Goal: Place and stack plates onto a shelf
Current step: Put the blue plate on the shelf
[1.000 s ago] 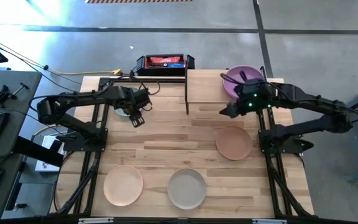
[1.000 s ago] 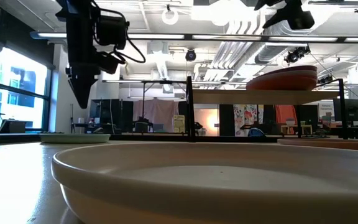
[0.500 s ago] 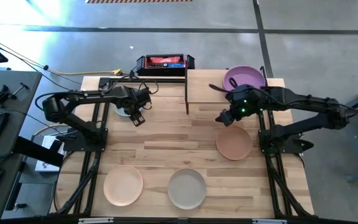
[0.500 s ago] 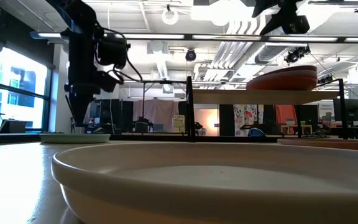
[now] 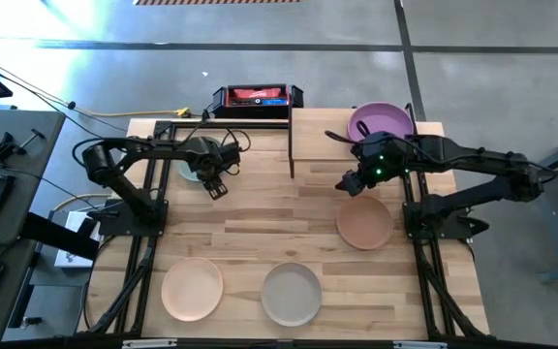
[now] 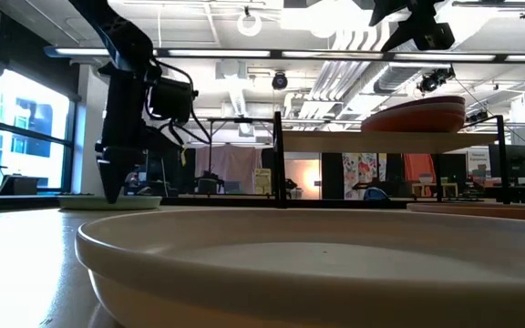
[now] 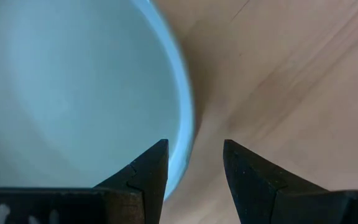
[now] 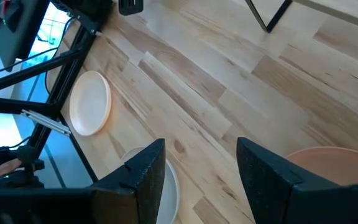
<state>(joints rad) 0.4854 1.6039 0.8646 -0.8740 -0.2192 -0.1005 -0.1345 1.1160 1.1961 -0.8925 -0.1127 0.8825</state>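
A teal plate [image 5: 190, 172] lies flat on the table at the far left, seen close up in the left wrist view [image 7: 73, 93]. My left gripper [image 7: 194, 168] points down at its right rim, open, one finger over the plate's inside and one over the wood. The shelf [image 5: 323, 145] stands at the far middle and bears a stack of plates with a purple plate [image 5: 381, 120] on top. My right gripper [image 5: 345, 182] hangs open in the air in front of the shelf, above and beside a tan plate [image 5: 364, 223]. My left gripper stands from above astride the teal plate's right rim [image 7: 182, 134], fingers pointing down. In the low view its fingertip [image 6: 112, 193] is down at the level of the plate; whether it touches the plate I cannot tell.
A peach plate [image 5: 192, 288] and a pale grey plate [image 5: 292, 294] lie near the front edge. A black and red box [image 5: 257, 97] sits behind the table's far edge. The black frame posts [image 5: 291, 145] of the shelf stand between the two arms.
My left gripper has sunk toward the teal plate, tipping more steeply downward, and stays open. My right gripper has drawn a little away from the shelf's stack toward the near edge, then kept still.
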